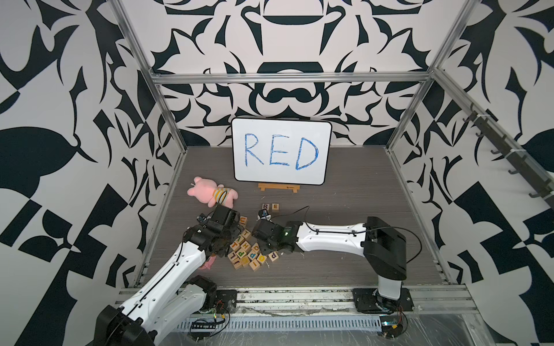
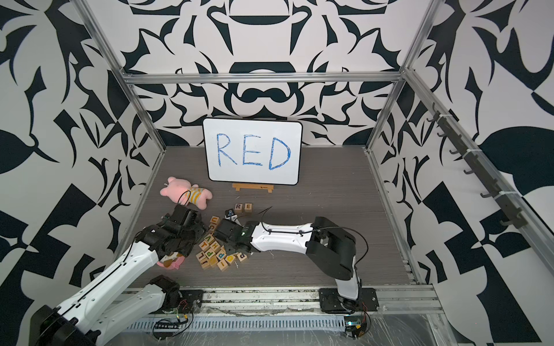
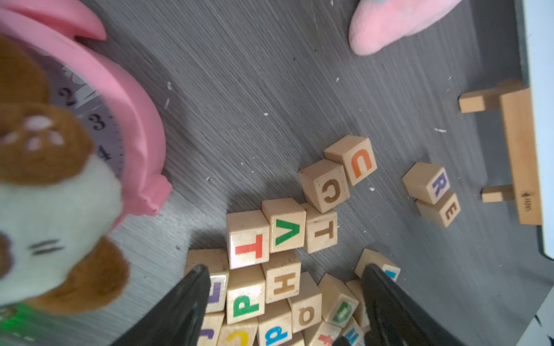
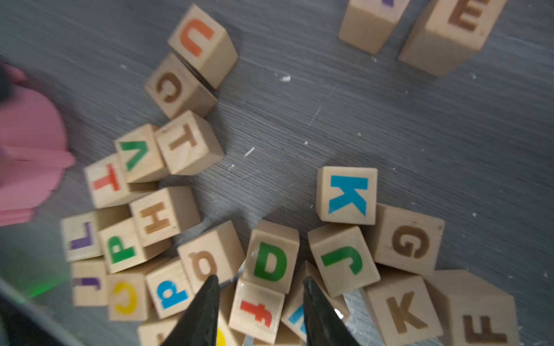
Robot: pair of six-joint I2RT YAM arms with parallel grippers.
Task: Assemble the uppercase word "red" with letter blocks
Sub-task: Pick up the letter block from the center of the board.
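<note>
Two letter blocks stand side by side in front of the whiteboard: the purple R [image 1: 265,206] [image 3: 425,182] and a brown-printed E [image 1: 275,207] [image 3: 440,209]. Several more blocks lie in a pile [image 1: 248,253] between my arms. The green D block [image 4: 269,262] [image 3: 341,311] lies in that pile. My right gripper [image 4: 260,278] hovers open just short of the D, with a red f block [image 4: 256,310] between its fingers and a gap on each side. My left gripper [image 3: 286,269] is wide open over the H block [image 3: 281,283]. In both top views the fingertips are hidden under the wrists.
A whiteboard [image 1: 281,151] with blue handwritten RED leans on a small wooden stand [image 1: 278,187] at the back. A pink plush toy [image 1: 209,194] lies at the left. A pink clock [image 3: 132,119] with a brown-and-white plush [image 3: 54,215] sits under my left arm. Metal frame posts border the floor.
</note>
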